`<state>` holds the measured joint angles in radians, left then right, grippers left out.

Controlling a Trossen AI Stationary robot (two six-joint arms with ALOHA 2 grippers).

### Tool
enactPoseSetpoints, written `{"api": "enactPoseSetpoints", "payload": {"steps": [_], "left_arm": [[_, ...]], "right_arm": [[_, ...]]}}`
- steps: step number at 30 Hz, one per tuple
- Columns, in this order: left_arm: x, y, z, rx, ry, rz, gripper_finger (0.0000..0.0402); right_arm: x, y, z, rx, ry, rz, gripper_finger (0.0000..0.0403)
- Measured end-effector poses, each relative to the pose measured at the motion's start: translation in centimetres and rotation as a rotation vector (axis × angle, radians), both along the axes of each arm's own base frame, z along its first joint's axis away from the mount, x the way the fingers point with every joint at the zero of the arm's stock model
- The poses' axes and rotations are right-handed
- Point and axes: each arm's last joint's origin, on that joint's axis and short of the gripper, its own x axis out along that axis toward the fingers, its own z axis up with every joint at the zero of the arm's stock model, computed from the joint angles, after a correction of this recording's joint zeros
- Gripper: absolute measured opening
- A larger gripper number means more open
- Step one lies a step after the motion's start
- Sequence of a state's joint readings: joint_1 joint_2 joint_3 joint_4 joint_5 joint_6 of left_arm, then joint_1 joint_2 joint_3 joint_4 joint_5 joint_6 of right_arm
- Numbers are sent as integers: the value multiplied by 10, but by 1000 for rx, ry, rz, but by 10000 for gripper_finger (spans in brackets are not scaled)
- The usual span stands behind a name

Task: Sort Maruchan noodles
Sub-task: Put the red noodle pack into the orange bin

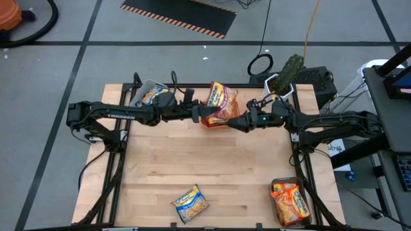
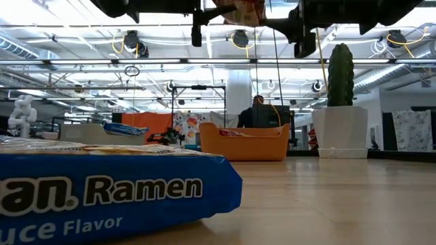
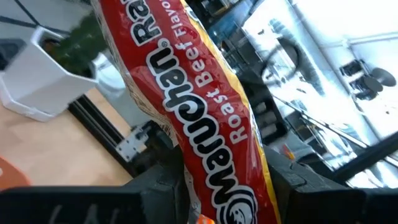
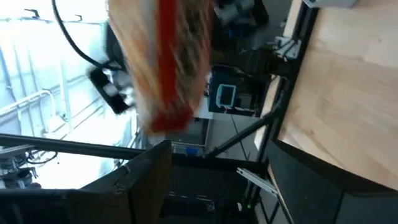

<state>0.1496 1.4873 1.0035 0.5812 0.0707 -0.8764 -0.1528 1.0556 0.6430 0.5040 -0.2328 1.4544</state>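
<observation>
A: Where is the packet being handled?

B: The red roast beef packet [image 1: 220, 103] is held up above the far middle of the tabletop [image 1: 212, 173], over the orange bin [image 2: 253, 141], between the two arms. In the left wrist view its printed face fills the middle of the frame, long axis running away from the camera, with its near end down between the left gripper [image 3: 217, 199] jaws.

A: So the left jaws have it?

B: Yes, they are closed onto one end of the packet. From above, that gripper reaches in from the left and meets the packet's lower left edge.

A: And the right gripper [image 1: 239, 122]?

B: It sits just beside the packet's lower right corner. In its wrist view the two fingers [image 4: 146, 180] stand apart and the packet shows blurred beyond them, so I cannot tell whether they grip it.

A: The other noodles?

B: A blue packet [image 1: 191, 203] lies flat near the front edge, turned diagonally. An orange packet [image 1: 290, 201] lies in the clear bin [image 1: 280, 185] at the front right, long axis front to back. A blue-yellow one [image 1: 153, 95] rests in the grey bin [image 1: 142, 88] at the far left.
</observation>
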Motion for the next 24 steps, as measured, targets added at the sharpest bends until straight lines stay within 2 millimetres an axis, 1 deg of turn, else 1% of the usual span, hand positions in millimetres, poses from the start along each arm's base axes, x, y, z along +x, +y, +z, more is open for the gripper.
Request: {"api": "enactPoseSetpoints", "payload": {"steps": [4, 7, 11, 16, 18, 24], "left_arm": [[0, -5, 1, 14, -12, -35, 131], [0, -6, 2, 38, -19, -37, 131], [0, -5, 2, 67, -17, -24, 131], [0, -5, 2, 85, -18, -23, 131], [0, -6, 3, 90, -22, -30, 131], [0, -6, 3, 107, -20, -38, 131]], "right_arm": [[-7, -6, 7, 5, -32, -30, 265], [-11, -12, 8, 19, -27, -62, 271], [-12, -17, 8, 14, -17, -101, 288], [-13, -19, 9, -5, -29, -134, 311], [-13, -19, 11, -9, -56, -130, 316], [-16, -16, 16, -3, -83, -40, 318]]}}
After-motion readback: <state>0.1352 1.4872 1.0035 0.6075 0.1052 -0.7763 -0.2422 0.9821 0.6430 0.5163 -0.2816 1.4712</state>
